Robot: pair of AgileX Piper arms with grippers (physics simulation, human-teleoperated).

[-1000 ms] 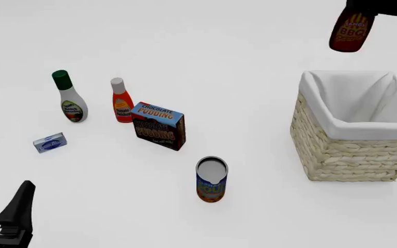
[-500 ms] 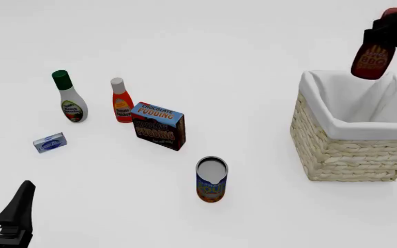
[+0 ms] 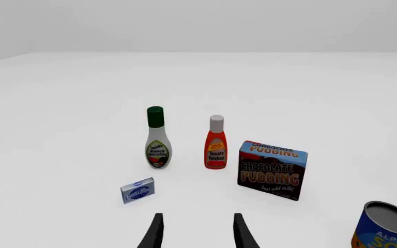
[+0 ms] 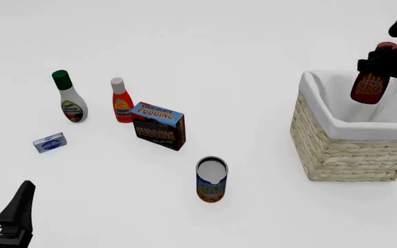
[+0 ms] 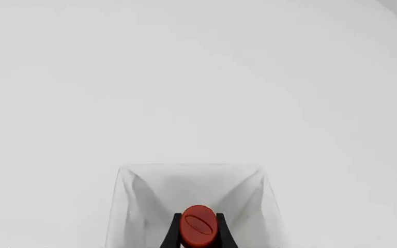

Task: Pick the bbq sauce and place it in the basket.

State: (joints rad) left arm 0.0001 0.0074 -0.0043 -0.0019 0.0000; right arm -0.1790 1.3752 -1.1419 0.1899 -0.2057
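The bbq sauce [image 4: 369,86], a dark brownish-red bottle with a red cap, hangs from my right gripper [image 4: 381,59] over the open top of the basket [image 4: 343,150], its lower end level with the white-lined rim. The gripper is shut on the bottle's neck. In the right wrist view the red cap [image 5: 199,233] sits between the fingers, with the basket's white lining [image 5: 143,201] below it. My left gripper [image 4: 5,217] is open and empty at the table's near left; its fingers [image 3: 155,232] show in the left wrist view.
On the left stand a white bottle with a green cap [image 4: 68,97], an orange-red bottle with a white cap [image 4: 121,101], a chocolate pudding box [image 4: 158,126], a small blue packet [image 4: 49,142] and a soup can [image 4: 212,179] nearer the middle.
My right gripper has carried the bbq sauce right and down, from high beyond the basket to just over its opening. The left arm has not moved.
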